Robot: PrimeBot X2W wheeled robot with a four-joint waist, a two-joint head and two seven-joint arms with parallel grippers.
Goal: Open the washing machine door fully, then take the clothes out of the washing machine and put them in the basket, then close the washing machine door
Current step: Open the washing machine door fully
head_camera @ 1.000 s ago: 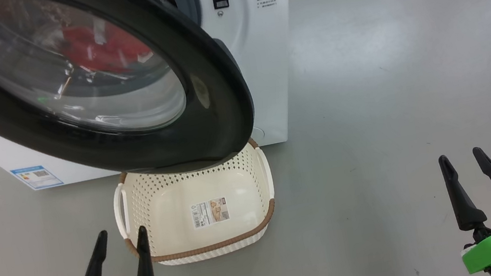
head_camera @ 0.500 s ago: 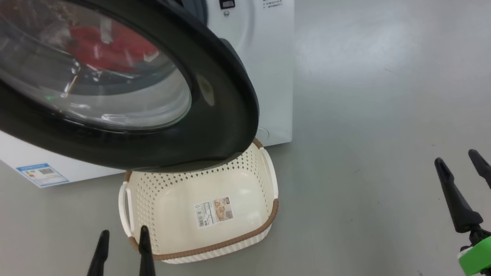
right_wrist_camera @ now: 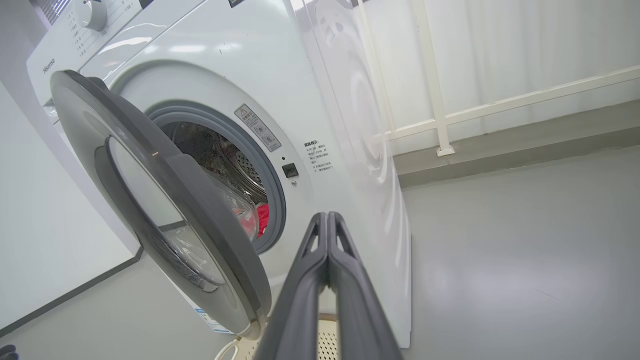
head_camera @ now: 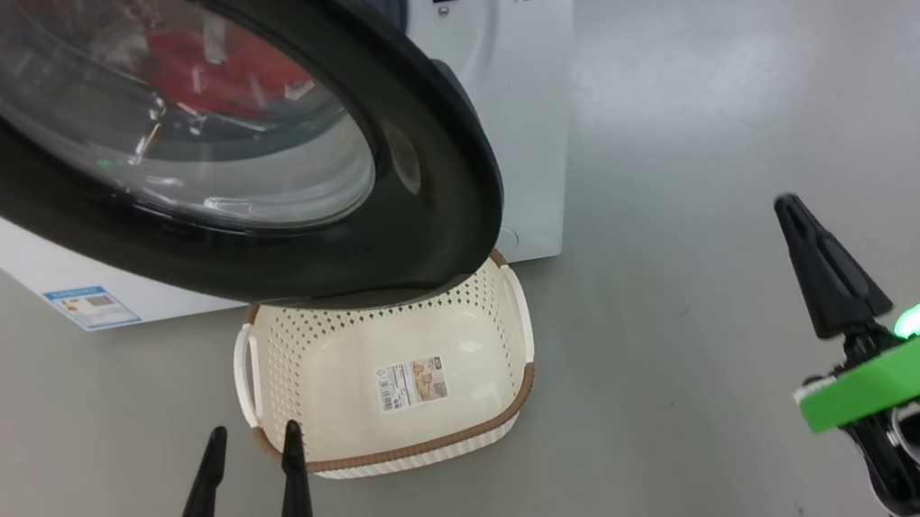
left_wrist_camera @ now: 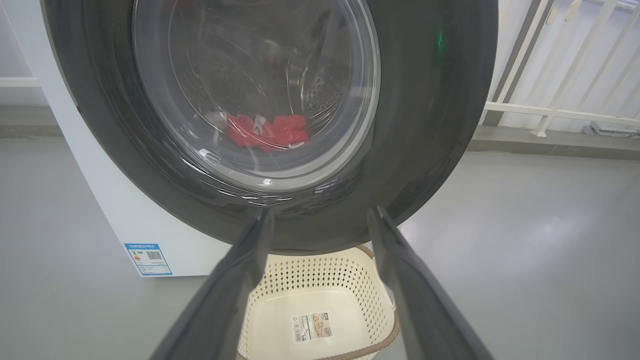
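The door (head_camera: pixel 452 205) is hanging partly open, so I think the robot is working on the first step: opening it all the way. The hinge is on the robot's left, and the door's free edge is pointing right. The red clothes (head_camera: pixel 239 59) are lying low inside the washer (head_camera: pixel 517 58), showing through the glass. The basket (head_camera: pixel 425 451) is sitting on the floor right in front of the washer with nothing in it. The bottom of the door is hanging over the basket's back part.

The left gripper (head_camera: pixel 254 429) is waiting in the air in front of the door, well above the basket. Its fingers are spread apart and holding nothing. The right gripper (head_camera: pixel 787 202) is hanging off to the right, well apart from the door. Its fingers are pressed together and holding nothing.

I think the next move is getting a gripper behind the door's free edge and pushing it wide to the left. The pinched right gripper looks good for that. It should be going gently, because the shiny rim could be slippery.
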